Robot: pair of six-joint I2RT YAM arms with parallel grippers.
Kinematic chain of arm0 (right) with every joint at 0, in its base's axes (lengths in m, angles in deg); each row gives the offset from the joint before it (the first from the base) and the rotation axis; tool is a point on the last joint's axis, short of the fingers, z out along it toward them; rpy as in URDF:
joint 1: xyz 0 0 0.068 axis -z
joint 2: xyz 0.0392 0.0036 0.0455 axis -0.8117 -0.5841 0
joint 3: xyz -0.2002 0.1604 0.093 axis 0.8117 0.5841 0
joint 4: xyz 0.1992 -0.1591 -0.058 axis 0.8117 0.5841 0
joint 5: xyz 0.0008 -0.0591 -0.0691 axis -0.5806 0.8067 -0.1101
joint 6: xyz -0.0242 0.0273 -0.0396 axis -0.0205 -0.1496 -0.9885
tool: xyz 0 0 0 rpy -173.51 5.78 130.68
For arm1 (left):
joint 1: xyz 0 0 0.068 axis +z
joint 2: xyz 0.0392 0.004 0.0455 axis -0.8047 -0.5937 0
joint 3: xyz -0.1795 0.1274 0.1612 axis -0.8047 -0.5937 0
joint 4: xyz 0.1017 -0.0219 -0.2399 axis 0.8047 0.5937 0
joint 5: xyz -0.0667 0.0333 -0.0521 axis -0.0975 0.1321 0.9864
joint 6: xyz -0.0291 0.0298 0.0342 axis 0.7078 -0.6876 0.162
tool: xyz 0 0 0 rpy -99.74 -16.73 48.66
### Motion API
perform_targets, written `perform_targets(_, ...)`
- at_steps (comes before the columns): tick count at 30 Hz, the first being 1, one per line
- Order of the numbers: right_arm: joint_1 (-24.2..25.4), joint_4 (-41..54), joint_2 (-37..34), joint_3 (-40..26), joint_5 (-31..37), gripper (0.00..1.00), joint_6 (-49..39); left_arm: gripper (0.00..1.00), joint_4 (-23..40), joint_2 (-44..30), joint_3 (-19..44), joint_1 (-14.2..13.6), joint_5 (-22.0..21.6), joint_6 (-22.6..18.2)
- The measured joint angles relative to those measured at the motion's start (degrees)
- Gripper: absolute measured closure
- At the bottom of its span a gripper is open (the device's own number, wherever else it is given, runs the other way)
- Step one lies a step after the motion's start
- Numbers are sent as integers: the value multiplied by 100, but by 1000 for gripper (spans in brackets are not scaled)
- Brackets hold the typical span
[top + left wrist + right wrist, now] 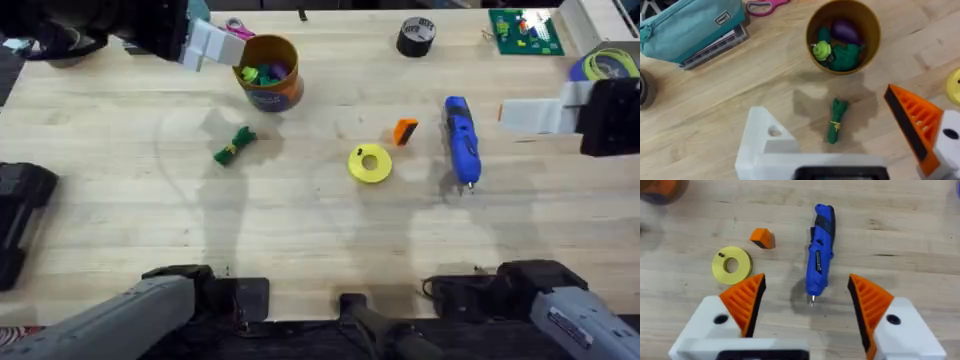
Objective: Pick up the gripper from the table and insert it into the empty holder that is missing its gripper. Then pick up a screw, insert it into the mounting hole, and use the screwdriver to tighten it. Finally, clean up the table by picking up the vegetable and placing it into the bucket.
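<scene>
We saw the orange wedge [404, 131] lying on the table [300, 230] beside the yellow ring [370, 164]. The right tool [807, 302] hovered open, empty; the left tool [840, 150], one finger bare, gaped too. We judged a descent squarely over the wedge best.

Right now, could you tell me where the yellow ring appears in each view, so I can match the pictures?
Overhead: the yellow ring lies mid-table, between the green vegetable and the blue screwdriver.
Left wrist: a sliver of it sits at the picture's right edge.
Right wrist: it is at centre left, beside the small orange wedge.
Shared landmark: the orange wedge next to the ring, in the overhead and right wrist views.
</scene>
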Motion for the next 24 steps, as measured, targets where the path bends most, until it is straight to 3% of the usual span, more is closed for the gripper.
perform_targets(5, 0, 0, -2, 0, 0, 4, 0, 15, -95, 0, 0, 0, 177, 222)
perform_targets(13, 0, 0, 0, 0, 0, 5, 0, 15, -833, 0, 0, 0, 609, 635)
perform_targets(24, 0, 0, 0, 0, 0, 5, 0, 15, -1068, 63, -59, -13, 590, 800)
